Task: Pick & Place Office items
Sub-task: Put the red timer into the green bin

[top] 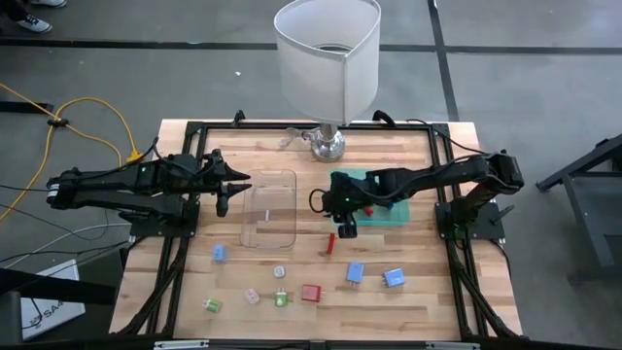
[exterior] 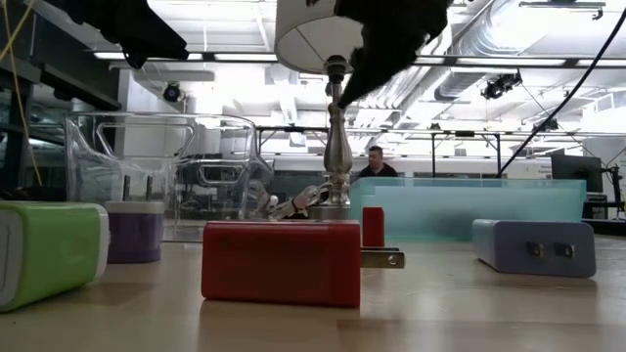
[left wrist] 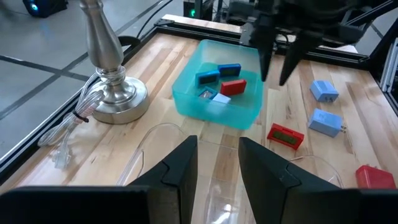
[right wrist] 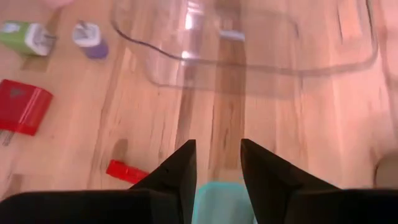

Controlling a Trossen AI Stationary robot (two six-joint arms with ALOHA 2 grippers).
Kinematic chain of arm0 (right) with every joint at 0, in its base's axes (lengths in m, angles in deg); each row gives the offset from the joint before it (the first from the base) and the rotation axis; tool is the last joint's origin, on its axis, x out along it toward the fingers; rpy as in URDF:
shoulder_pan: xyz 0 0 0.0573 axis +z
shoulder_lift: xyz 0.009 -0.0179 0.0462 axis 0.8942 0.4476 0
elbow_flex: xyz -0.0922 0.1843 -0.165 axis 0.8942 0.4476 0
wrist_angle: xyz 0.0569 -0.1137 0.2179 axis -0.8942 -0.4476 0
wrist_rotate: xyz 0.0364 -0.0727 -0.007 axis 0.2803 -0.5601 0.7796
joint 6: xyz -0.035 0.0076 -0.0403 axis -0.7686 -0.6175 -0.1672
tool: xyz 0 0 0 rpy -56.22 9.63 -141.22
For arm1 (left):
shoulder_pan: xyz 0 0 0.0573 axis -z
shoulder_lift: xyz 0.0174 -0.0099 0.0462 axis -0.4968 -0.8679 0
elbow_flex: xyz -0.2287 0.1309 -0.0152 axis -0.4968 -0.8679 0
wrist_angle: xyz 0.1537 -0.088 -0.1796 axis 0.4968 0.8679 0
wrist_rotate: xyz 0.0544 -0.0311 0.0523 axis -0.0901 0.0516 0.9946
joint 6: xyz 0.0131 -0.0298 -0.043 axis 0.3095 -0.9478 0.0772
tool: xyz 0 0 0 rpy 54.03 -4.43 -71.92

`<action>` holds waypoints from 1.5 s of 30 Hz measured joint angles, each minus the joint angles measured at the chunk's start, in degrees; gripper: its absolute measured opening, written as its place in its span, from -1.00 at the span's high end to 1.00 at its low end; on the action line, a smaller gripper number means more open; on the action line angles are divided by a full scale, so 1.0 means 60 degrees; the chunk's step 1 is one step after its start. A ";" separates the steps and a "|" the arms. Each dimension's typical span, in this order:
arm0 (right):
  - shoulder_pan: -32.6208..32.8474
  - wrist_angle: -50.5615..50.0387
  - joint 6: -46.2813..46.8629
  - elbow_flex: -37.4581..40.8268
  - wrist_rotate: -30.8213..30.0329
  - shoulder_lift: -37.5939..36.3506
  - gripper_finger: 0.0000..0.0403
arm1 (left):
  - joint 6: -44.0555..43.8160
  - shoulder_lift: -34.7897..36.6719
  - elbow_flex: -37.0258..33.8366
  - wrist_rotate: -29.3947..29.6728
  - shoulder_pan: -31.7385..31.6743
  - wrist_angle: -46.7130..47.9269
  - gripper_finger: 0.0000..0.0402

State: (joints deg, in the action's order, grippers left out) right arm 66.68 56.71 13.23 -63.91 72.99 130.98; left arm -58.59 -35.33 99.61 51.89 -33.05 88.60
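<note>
Several items already in teal tray [left wrist: 186,93]; rest scattered on table near clear tray [top: 269,208]. Right gripper [top: 348,229] hovers beside teal tray, jaws slightly parted, empty, above red stick [top: 330,243]. Left gripper [top: 225,190] idle beside clear tray, narrow gap, empty. Step: reach for next pick. Next: widen jaws, descend onto stick.

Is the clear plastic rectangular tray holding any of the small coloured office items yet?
No: in the high view the clear plastic rectangular tray shows only bare wood through its bottom, while the small coloured pieces lie on the table or in the teal bin.
</note>
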 joint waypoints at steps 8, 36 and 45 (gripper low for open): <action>0.0519 0.0823 -0.1777 -0.0310 -0.0034 0.0007 0.44 | 0.0000 0.0000 0.0000 -0.0001 0.0001 0.0002 0.45; 0.1141 -0.2286 -0.6367 -0.1831 0.1032 0.2326 0.52 | 0.0000 -0.0003 -0.0003 -0.0003 -0.0002 -0.0065 0.45; 0.1121 -0.2292 -0.6754 -0.1851 0.1061 0.2752 0.52 | 0.0000 0.0000 0.0000 -0.0002 -0.0002 -0.0071 0.45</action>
State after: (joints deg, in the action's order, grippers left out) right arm 73.41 42.96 -27.29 -75.02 79.36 147.50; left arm -58.59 -35.33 99.61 51.87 -33.06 88.18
